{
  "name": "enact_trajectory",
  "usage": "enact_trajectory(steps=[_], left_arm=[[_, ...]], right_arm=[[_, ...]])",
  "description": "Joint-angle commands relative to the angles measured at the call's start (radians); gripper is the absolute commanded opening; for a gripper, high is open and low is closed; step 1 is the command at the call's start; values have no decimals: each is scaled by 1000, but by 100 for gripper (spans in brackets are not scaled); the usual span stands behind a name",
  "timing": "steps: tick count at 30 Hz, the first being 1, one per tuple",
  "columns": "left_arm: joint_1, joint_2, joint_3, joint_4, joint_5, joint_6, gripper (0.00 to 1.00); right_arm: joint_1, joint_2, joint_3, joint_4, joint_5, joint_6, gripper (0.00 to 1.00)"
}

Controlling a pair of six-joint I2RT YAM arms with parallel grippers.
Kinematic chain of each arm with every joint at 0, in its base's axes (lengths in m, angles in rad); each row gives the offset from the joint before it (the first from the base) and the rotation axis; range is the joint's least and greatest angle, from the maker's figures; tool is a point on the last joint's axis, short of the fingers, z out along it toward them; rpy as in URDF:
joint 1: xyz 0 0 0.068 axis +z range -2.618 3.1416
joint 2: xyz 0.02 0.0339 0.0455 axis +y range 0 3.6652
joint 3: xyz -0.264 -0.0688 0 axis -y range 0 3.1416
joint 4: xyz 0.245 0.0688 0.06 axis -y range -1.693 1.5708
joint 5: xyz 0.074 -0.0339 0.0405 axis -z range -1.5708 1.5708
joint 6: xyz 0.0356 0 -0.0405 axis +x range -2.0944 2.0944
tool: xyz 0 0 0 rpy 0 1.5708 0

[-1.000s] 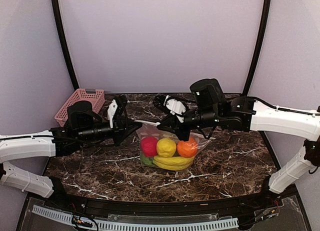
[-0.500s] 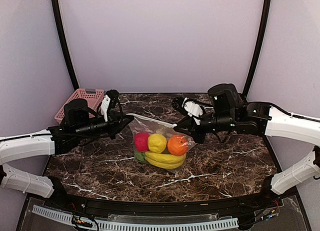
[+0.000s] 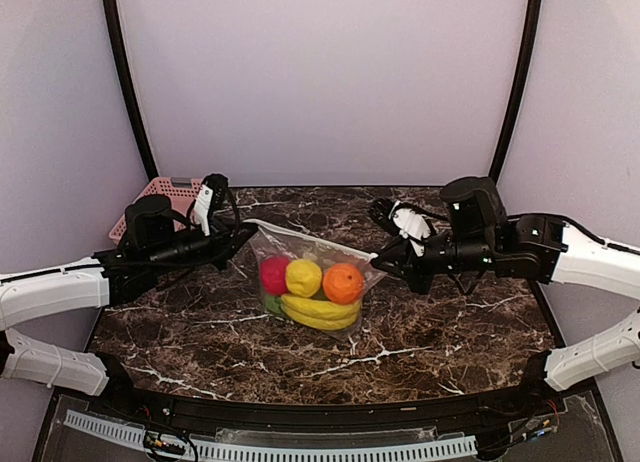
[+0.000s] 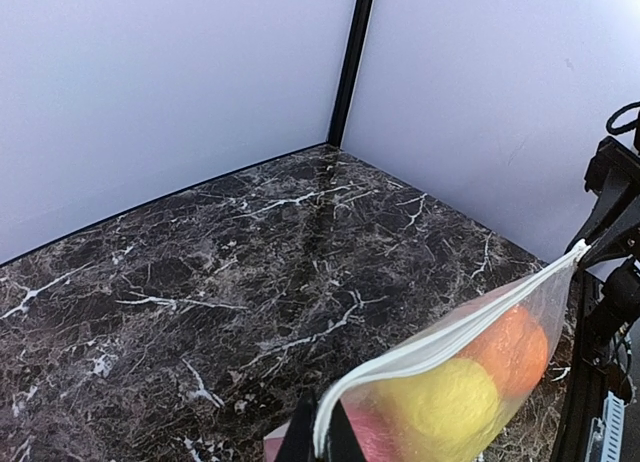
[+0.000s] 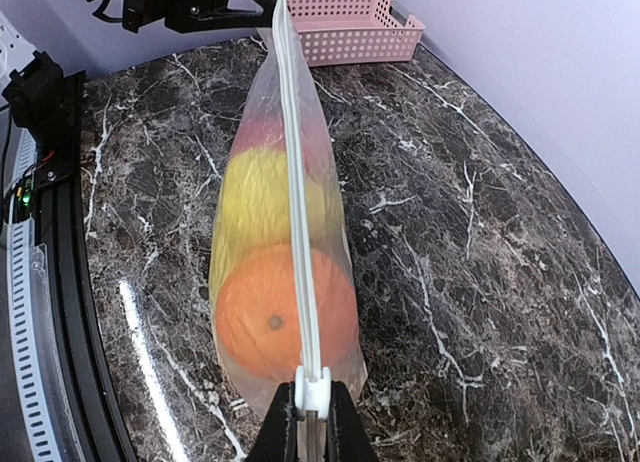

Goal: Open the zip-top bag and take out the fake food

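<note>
Pieces of fake food (image 3: 305,282) fill the zip-top bag (image 3: 298,246), left gripper (image 4: 320,439) and right gripper (image 5: 312,424) clamped on its ends.

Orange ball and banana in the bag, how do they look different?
The orange ball is round and orange; the banana is long, curved and yellow. The orange ball sits on top; the banana lies under it. Both are inside the clear bag.

You see the zip-top bag (image 3: 300,244) as thin clear plastic, the fake food (image 3: 304,278) matt and textured, the table (image 3: 450,322) polished veined stone-look, the basket (image 3: 165,193) matt pink plastic.
</note>
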Motion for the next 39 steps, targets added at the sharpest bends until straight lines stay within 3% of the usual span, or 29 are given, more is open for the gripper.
enact_trajectory(steps=[1, 12, 16, 19, 28, 39], left_arm=[[56, -9, -7, -5, -141, -14, 1], [89, 32, 2, 46, -40, -24, 1], [86, 44, 1, 117, 134, -18, 1], [72, 48, 15, 129, 230, 6, 1], [-1, 16, 54, -4, 331, 176, 1], [-46, 11, 81, -59, 341, 207, 1]], right_arm=[[-15, -63, -44, -120, 58, 46, 0], [-17, -106, -74, -149, 29, 69, 1], [-17, -44, -8, -154, -83, 37, 39], [-15, 13, 65, -161, -142, 17, 51], [-15, 97, 295, -173, -171, -14, 58], [18, 268, 442, -239, -228, -80, 47]])
